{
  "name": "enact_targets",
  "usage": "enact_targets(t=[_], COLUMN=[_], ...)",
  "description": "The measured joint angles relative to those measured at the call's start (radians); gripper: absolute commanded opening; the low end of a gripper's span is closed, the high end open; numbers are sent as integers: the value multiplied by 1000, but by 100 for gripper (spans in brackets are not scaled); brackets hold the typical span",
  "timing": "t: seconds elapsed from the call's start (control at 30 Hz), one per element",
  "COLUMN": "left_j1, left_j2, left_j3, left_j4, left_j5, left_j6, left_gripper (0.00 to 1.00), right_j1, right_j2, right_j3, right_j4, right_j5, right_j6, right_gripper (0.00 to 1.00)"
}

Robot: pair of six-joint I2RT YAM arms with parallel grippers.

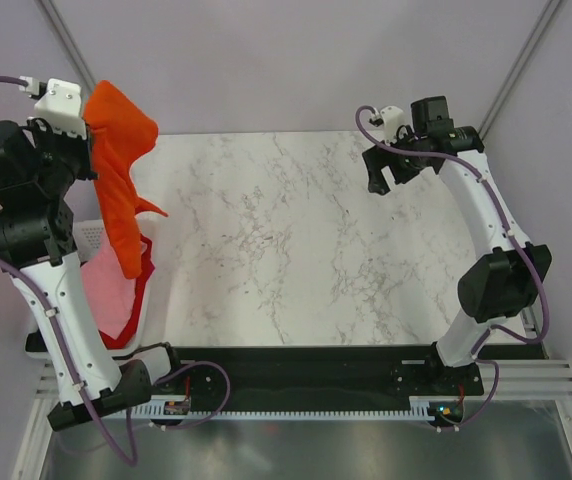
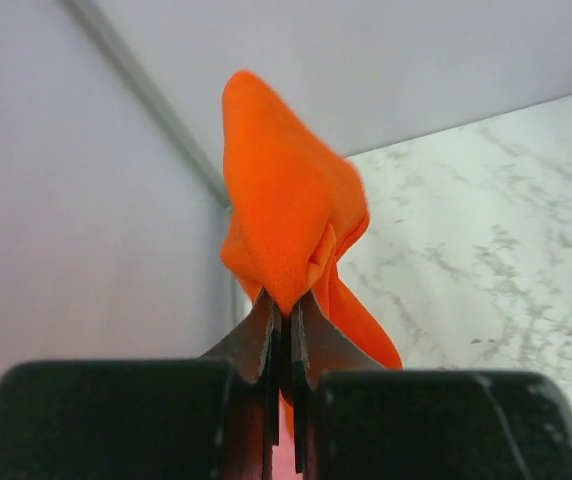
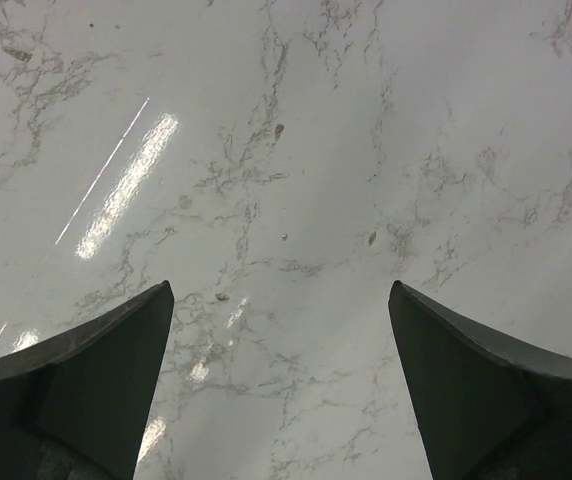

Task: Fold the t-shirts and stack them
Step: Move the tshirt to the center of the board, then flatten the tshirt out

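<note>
A bright orange t-shirt (image 1: pixel 118 170) hangs bunched from my left gripper (image 1: pixel 90 128), raised high over the table's left edge. In the left wrist view the jaws are pressed together on a fold of the orange t-shirt (image 2: pixel 286 200), and the left gripper (image 2: pixel 288 300) is shut on it. The shirt's lower end trails down to the basket. A pink t-shirt (image 1: pixel 106 290) and a red one (image 1: pixel 138 305) lie in the basket beneath it. My right gripper (image 1: pixel 391 172) hovers at the far right, open and holding nothing, with only marble between the tips of the right gripper (image 3: pixel 281 285).
A white lattice basket (image 1: pixel 91 235) sits on the table's left end, beside the left arm. The marble tabletop (image 1: pixel 296 240) spreads between the two arms. Grey walls stand close behind and at both sides.
</note>
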Motion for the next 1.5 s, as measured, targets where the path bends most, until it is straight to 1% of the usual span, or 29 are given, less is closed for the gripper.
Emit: enact_targets(t=[0.07,0.13,0.2,0.3,0.43,0.53,0.7,0.77,0.8,0.93,0.97,1.03,1.07,1.1,1.17,1.2,1.23,1.3,1.43,1.5], left_j1=[-12,-40,-101,-246,-461,-580,-680,-692,-696,-697,-697,-697,-697,-697,-697,-697,-697,-697,-697,-696], left_j2=[13,34,67,128,199,232,293,326,351,486,526,599,645,689,769,791,811,819,760,681], left_j3=[16,21,25,25,14,-16,-110,-151,-166,-183,-183,-166,-140,-105,-21,8,41,79,77,14], left_j4=[-1,-3,-5,-8,-7,-8,2,1,2,13,26,34,32,34,44,51,55,63,76,85], left_j5=[101,240,361,471,524,541,563,568,571,573,573,568,564,557,523,501,462,371,166,61], left_j6=[-2,-15,-32,-47,-54,-69,-99,-107,-111,-150,-163,-187,-200,-210,-230,-240,-247,-251,-239,-222], left_gripper=[2,2,2,2,2,2,3,7,12,18,18,21,24,37,56,64,74,82,85,83], right_j1=[0,-1,-2,-8,-11,-13,-13,-13,-13,-7,0,26,50,74,119,145,166,206,267,296], right_j2=[-3,-16,-34,-80,-196,-310,-492,-550,-570,-620,-623,-623,-622,-620,-618,-613,-606,-584,-526,-486], right_j3=[-24,-49,-59,-60,-110,-196,-398,-481,-510,-614,-627,-645,-650,-652,-652,-652,-652,-652,-673,-705], right_j4=[20,50,81,134,193,219,246,246,250,248,249,249,248,248,253,257,264,283,359,418], right_j5=[8,23,41,62,85,92,98,97,97,75,71,60,57,54,48,47,47,45,29,19], right_j6=[1,4,13,20,14,0,-43,-64,-74,-114,-123,-138,-146,-155,-169,-176,-182,-190,-198,-200], right_gripper=[98,98,98,98,98,98,96,94,93,90,90,89,89,89,89,89,89,89,88,86])
